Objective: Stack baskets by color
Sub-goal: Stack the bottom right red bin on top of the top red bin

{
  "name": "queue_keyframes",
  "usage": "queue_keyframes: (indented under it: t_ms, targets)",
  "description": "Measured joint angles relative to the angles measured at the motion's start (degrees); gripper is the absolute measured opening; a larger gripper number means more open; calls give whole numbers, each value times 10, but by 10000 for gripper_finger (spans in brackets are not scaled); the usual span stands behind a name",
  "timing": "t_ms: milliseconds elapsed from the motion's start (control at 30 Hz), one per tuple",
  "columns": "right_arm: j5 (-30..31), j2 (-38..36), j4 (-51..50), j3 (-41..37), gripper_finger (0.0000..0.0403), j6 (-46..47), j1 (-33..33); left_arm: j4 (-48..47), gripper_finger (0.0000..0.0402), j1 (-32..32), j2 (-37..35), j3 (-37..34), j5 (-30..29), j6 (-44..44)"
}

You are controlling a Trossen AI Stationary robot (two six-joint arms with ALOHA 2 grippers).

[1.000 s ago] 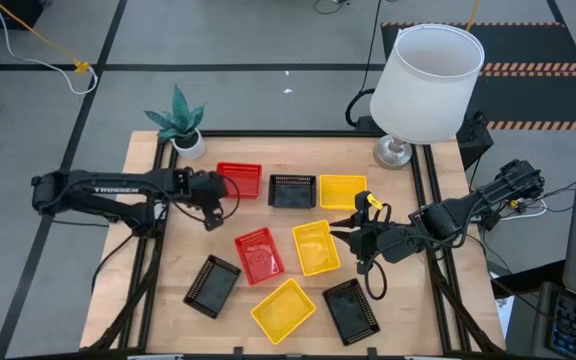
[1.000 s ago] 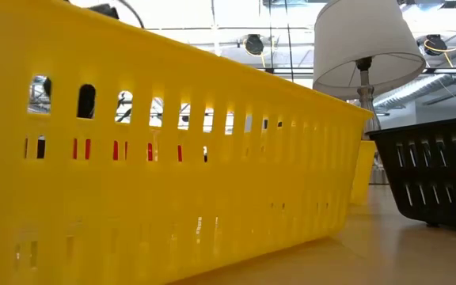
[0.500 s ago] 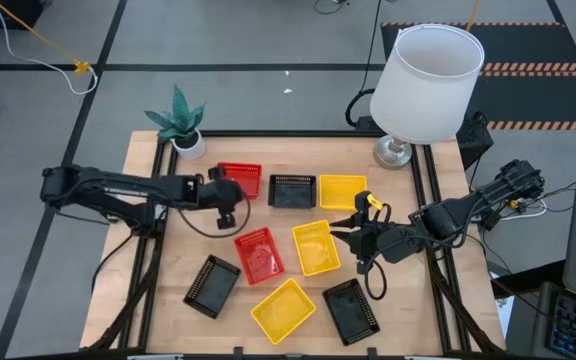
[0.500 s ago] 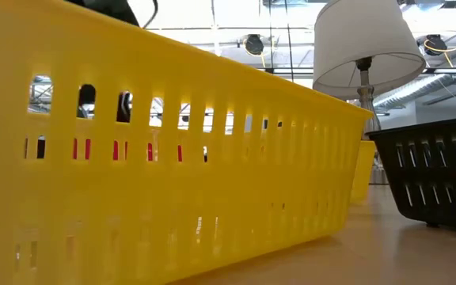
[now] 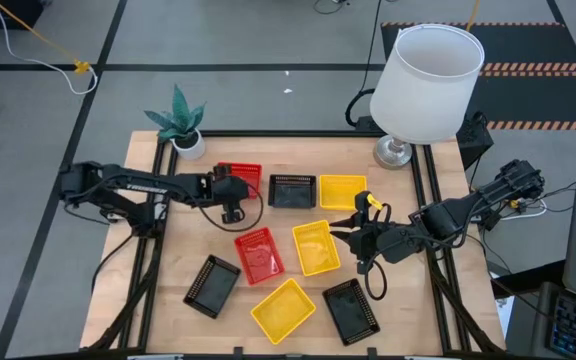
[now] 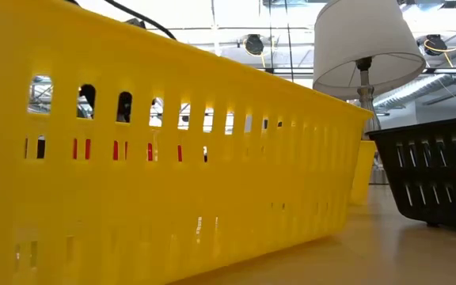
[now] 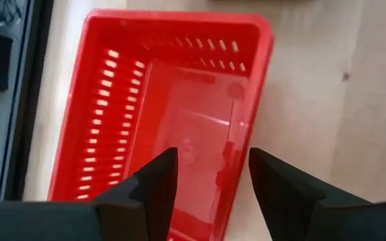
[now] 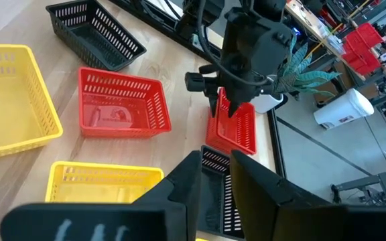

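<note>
Several small mesh baskets lie on the wooden table. A red one (image 5: 240, 175) sits at the far left, with a black one (image 5: 292, 190) and a yellow one (image 5: 342, 190) beside it. A second red basket (image 5: 258, 254) and a yellow one (image 5: 316, 247) lie mid-table. Along the near edge lie a black basket (image 5: 212, 285), a yellow one (image 5: 283, 309) and another black one (image 5: 350, 311). My left gripper (image 5: 231, 209) hangs open, pointing down over the far red basket (image 7: 166, 87), its fingers on either side of one long wall. My right gripper (image 5: 352, 232) waits open beside the middle yellow basket.
A white lamp (image 5: 428, 80) stands at the far right corner and a potted green plant (image 5: 180, 122) at the far left. The near yellow basket (image 6: 172, 158) fills the low view. Bare wood shows between the baskets.
My left gripper has moved toward the table's right edge and down, closing on the far red basket, and its wrist has rolled. No basket has moved.
</note>
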Motion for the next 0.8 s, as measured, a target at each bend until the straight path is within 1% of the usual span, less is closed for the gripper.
queue_keyframes:
  t_ms: [167, 267, 433, 533, 667, 800]
  targets:
    - [0, 0, 0, 0, 73, 0, 0, -3, 153, 2, 0, 0, 44, -5]
    - [0, 0, 0, 0, 73, 1, 0, -3, 133, 3, 0, 0, 55, -6]
    - [0, 0, 0, 0, 73, 0, 0, -3, 107, 2, 0, 0, 56, -15]
    - [0, 0, 0, 0, 73, 0, 0, -4, 99, 1, 0, 0, 61, -20]
    - [0, 0, 0, 0, 73, 0, 0, -4, 97, 1, -1, 0, 90, -30]
    - [0, 0, 0, 0, 73, 0, 0, -4, 97, 1, -1, 0, 92, -38]
